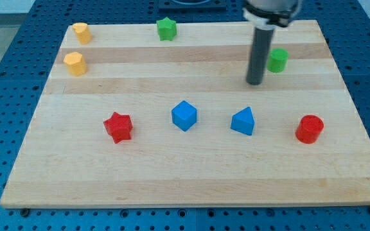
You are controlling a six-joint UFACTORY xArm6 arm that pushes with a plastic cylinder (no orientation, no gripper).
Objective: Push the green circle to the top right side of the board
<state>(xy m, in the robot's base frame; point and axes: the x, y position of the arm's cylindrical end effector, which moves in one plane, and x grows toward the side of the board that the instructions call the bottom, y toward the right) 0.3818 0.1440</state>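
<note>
Red star (118,126), blue cube (184,115), blue wedge (243,121) and red cylinder (309,129) line the board's (172,179) lower half. Green circle (277,60) sits upper right, just right of my tip (254,83); the rod carries no gripper.

— What carries the blocks?
— A pale wooden board (191,173) on a blue perforated table (5,83).
— And on it?
— Two yellow blocks (81,32) (75,63), green star (166,29), green circle (277,60), red star (118,126), blue cube (184,115), blue wedge (243,121), red cylinder (309,129).

My tip (254,82) sits just left of the green circle (277,60).
</note>
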